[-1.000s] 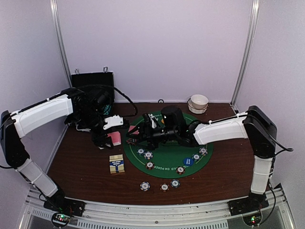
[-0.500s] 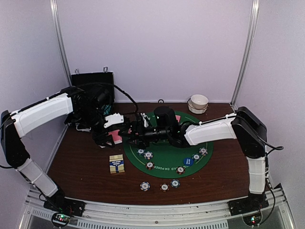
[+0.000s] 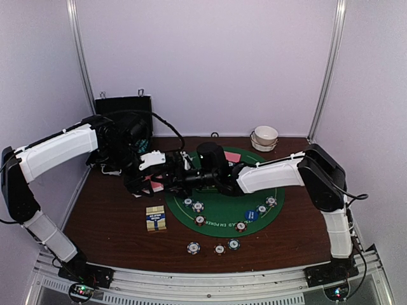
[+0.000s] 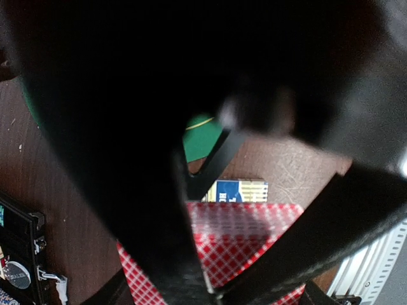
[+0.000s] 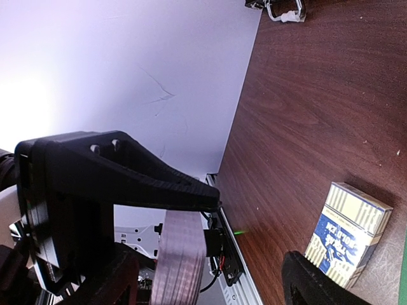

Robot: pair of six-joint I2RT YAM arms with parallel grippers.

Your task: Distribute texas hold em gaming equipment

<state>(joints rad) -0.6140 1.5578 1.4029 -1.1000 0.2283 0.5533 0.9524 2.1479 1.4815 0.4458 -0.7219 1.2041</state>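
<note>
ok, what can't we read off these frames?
Left wrist: dark blurred mass at the lens covers most; cards, box partly seen.
Top: left gripper and right gripper overlap; contact with cards hidden.
Right wrist: own fingers cut off at bottom edge.
Top: chips too small to read.

Right gripper [image 3: 170,175] is moved further left across round green felt mat [image 3: 224,208], brought close to pink-backed playing card stack [image 3: 154,186] in left gripper [image 3: 141,180].

Red playing cards [image 4: 241,229] with white diamond lattice, blue card box [image 5: 348,232] with yellow stripes, green mat [image 3: 222,206] with pale lettering, poker chips [image 3: 193,248] striped in white, blue marker button [image 3: 250,215], dark brown wood-grain table [image 3: 108,216], white bowl [image 3: 266,135]
</note>
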